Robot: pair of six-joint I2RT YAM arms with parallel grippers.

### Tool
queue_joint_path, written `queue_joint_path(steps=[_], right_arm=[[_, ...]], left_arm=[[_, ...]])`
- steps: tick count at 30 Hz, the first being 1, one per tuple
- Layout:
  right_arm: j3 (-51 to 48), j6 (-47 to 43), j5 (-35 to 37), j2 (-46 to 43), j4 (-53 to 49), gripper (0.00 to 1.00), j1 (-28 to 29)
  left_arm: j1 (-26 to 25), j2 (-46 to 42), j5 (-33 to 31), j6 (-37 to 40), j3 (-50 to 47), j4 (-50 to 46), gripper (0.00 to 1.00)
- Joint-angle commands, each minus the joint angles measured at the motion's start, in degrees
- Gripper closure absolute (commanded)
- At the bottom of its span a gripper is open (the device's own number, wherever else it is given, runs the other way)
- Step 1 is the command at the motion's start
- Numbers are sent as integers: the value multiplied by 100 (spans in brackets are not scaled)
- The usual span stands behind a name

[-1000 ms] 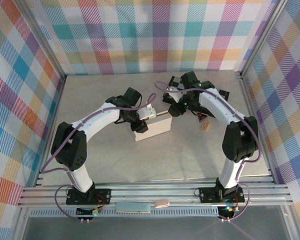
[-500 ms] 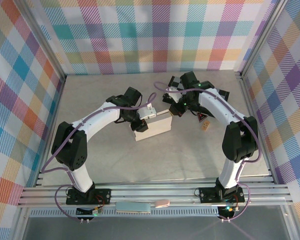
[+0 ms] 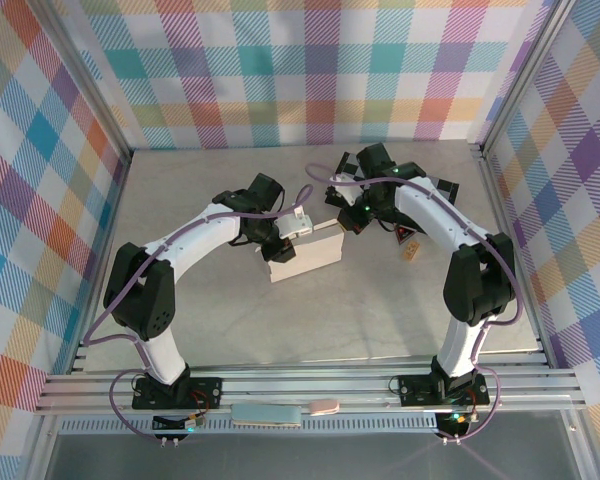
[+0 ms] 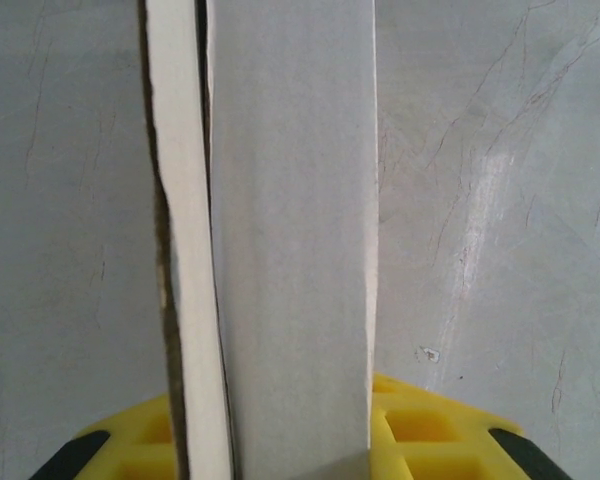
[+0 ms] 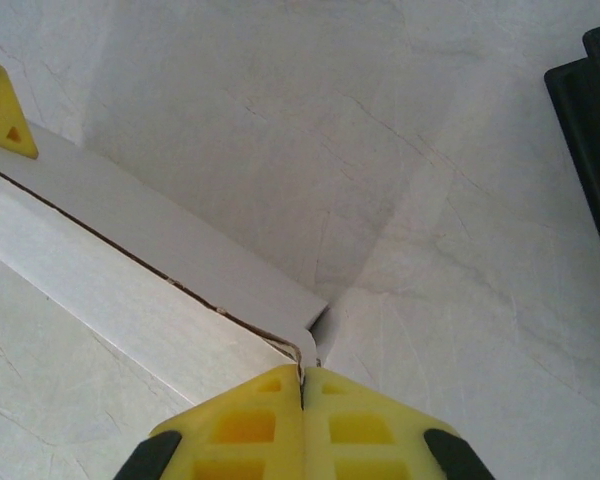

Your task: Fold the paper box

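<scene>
The paper box (image 3: 306, 258) is a white, shallow cardboard shape lying mid-table between the two arms. My left gripper (image 3: 292, 233) is at its far left edge. In the left wrist view a doubled white wall of the box (image 4: 290, 220) runs up between the yellow fingers (image 4: 435, 430), and the gripper (image 4: 290, 445) is still part open around it. My right gripper (image 3: 348, 222) is at the box's far right corner. In the right wrist view its yellow jaws (image 5: 303, 378) are pressed together on the thin curled corner edge of the box (image 5: 180, 270).
A small brown tag-like object (image 3: 411, 246) lies on the grey table right of the right gripper. A black object (image 5: 595, 140) edges into the right wrist view's upper right. The left gripper's yellow fingertip (image 5: 2, 115) shows at the box's far end. Plaid walls and aluminium rails enclose the table.
The right gripper's jaws have closed onto the box corner. The left gripper has narrowed on the box wall. The box and arms have barely shifted.
</scene>
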Motion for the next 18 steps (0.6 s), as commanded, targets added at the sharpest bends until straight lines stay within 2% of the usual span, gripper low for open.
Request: queue_joint_path(steps=[1, 9, 18], right_arm=[[287, 439, -7, -79, -240, 100, 65], [599, 1163, 76, 29, -581, 100, 146], [749, 1724, 2, 126, -884, 100, 208]], left_arm=[[3, 58, 13, -99, 223, -59, 73], [-98, 114, -259, -293, 219, 18, 70], [-154, 136, -361, -388, 264, 12, 71]])
